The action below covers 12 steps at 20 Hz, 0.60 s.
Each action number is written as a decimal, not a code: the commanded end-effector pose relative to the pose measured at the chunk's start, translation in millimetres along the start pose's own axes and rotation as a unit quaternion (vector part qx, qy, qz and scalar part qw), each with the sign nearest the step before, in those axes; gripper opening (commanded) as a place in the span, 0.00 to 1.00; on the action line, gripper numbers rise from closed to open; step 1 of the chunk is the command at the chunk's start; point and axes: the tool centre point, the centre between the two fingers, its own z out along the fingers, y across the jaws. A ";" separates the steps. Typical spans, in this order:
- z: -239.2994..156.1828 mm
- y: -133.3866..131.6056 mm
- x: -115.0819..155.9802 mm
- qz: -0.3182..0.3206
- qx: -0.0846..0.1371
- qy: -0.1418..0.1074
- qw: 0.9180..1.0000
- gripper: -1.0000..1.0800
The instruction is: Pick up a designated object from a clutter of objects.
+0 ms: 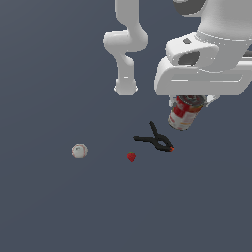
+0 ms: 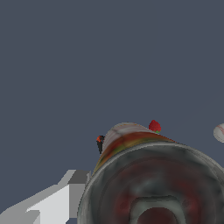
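Observation:
The red-and-white can (image 1: 184, 115) hangs tilted under my gripper (image 1: 193, 101), clear of the grey floor, at the exterior view's right. The gripper is shut on it; the white hand hides most of the fingers. In the wrist view the can (image 2: 148, 183) fills the near part of the picture, dark metal top toward the camera, with one white finger (image 2: 57, 201) beside it. The black spring clamp (image 1: 157, 140) with red tips lies just below and to the left of the can. The tiny red strawberry (image 1: 131, 157) and the whitish ball (image 1: 79, 150) lie further left.
The arm's white base (image 1: 126, 87) stands behind the clutter. In the wrist view the strawberry (image 2: 154, 126), the ball (image 2: 220, 132) and a tip of the clamp (image 2: 100, 142) show past the can. The floor (image 1: 49, 206) is plain dark grey.

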 end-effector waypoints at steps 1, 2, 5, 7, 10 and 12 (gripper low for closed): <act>-17.2 -15.2 1.3 0.001 0.001 0.001 1.000 0.00; -22.1 -20.2 1.8 0.001 0.001 0.001 1.000 0.00; -34.0 -32.4 3.1 0.001 0.001 0.001 1.000 0.00; -40.0 -38.6 3.9 0.001 0.001 0.001 1.000 0.00; -46.5 -45.4 5.0 0.001 0.001 0.001 1.000 0.00; -49.4 -48.4 5.6 0.001 0.001 0.001 1.000 0.00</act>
